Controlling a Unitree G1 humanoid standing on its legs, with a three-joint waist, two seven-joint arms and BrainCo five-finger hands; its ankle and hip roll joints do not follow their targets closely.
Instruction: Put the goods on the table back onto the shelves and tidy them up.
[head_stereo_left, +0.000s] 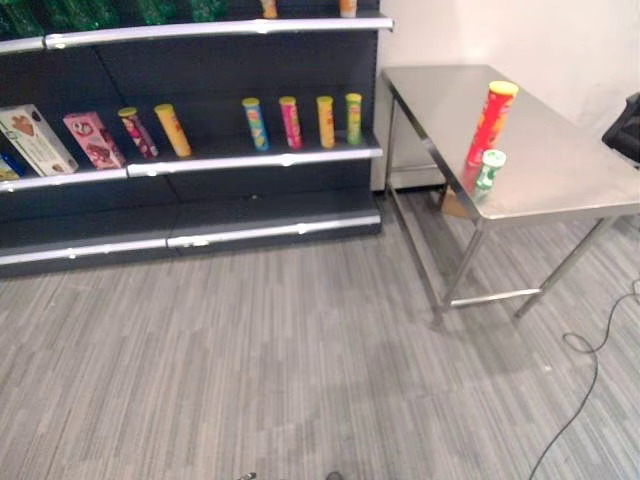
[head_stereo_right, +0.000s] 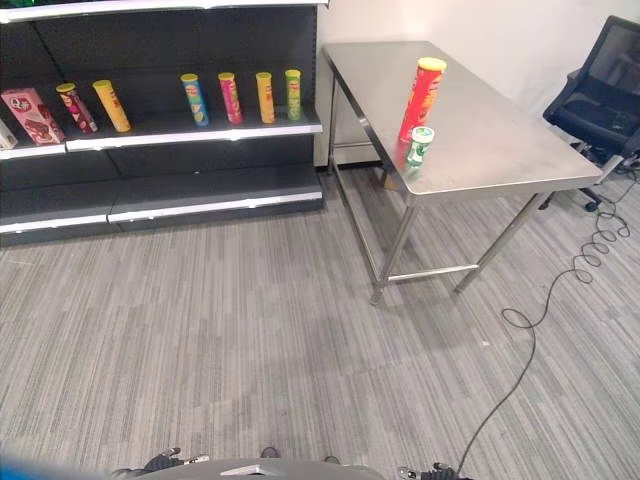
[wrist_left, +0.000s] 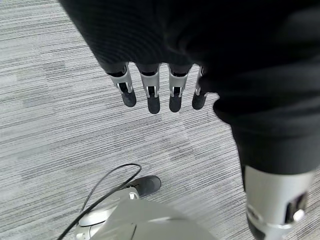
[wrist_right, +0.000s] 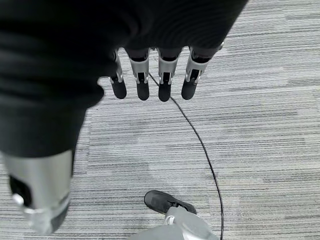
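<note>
On the steel worktop (head_stereo_left: 560, 170) two goods wait: a tall red can (head_stereo_left: 491, 122) upright near the front edge, and a small green tub (head_stereo_left: 489, 171) just in front of it, nearer that edge. The left hand (wrist_left: 155, 90) and right hand (wrist_right: 150, 82) hang empty over the floor, fingers straight and apart. The shelves (head_stereo_left: 250, 160) stand left of the worktop. Reaching for the can could knock the tub off the edge.
</note>
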